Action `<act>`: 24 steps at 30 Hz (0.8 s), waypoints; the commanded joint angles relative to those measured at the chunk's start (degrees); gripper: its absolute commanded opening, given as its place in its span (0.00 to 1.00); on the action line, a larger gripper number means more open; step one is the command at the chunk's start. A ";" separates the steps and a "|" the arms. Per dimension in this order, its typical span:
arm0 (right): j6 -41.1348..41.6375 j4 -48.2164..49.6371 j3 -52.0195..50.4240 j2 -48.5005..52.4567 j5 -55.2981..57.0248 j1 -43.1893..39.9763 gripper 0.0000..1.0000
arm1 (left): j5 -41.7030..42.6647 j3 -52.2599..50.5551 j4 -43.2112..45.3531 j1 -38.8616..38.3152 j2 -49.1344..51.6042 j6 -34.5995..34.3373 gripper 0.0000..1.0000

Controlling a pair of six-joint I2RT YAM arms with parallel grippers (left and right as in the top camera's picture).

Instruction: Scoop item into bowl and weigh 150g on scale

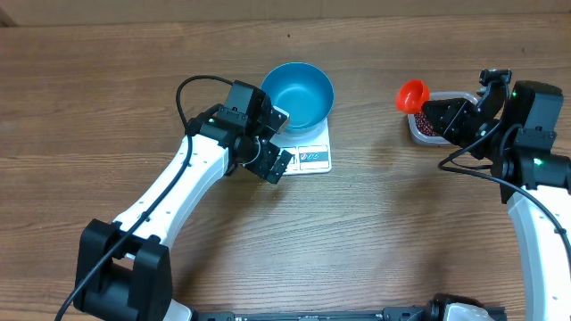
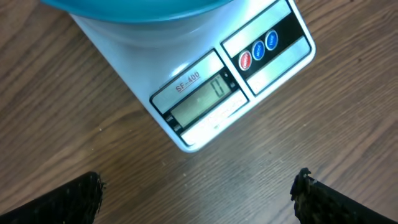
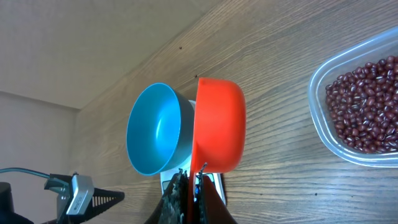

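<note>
Overhead view. Blue bowl (image 1: 299,89) stands on the white kitchen scale (image 1: 312,156) at upper centre of frame, and its inside is bare. The left gripper (image 1: 275,166) sits at the scale's left edge, below and left of the bowl, holding nothing. At upper right the right gripper (image 1: 443,114) carries a red scoop (image 1: 412,94) by the upper-left corner of a clear plastic tub (image 1: 414,133), which the arm largely covers.

Left wrist view. The scale display reads zero. The bowl's underside fills the top edge. The gripper's fingers (image 2: 62,199) stand wide apart at the bottom corners, with only bare tabletop (image 2: 348,124) between them.

Right wrist view. At bottom centre the right gripper is clamped shut on the scoop's thin handle. No red beans (image 3: 364,102) are seen in the scoop; they lie in the tub at the right edge. The bowl at centre left is empty.

Assessment. Setup looks complete: bowl on scale, reading zeroed, scoop in grip. No beans are transferred yet, so all scooping and weighing to target is left.
</note>
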 commanded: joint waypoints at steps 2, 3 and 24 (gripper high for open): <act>-0.90 0.17 1.03 -1.11 -0.04 -0.22 0.04 | 3.23 5.75 -3.82 0.33 -3.39 -3.78 1.00; -0.90 0.17 1.03 -1.11 -0.04 -0.22 0.04 | 3.32 6.25 -4.04 0.33 -4.96 -3.85 1.00; -0.61 0.22 1.03 -1.11 0.46 -0.22 0.04 | 4.74 -16.31 23.85 9.35 -47.60 -7.26 1.00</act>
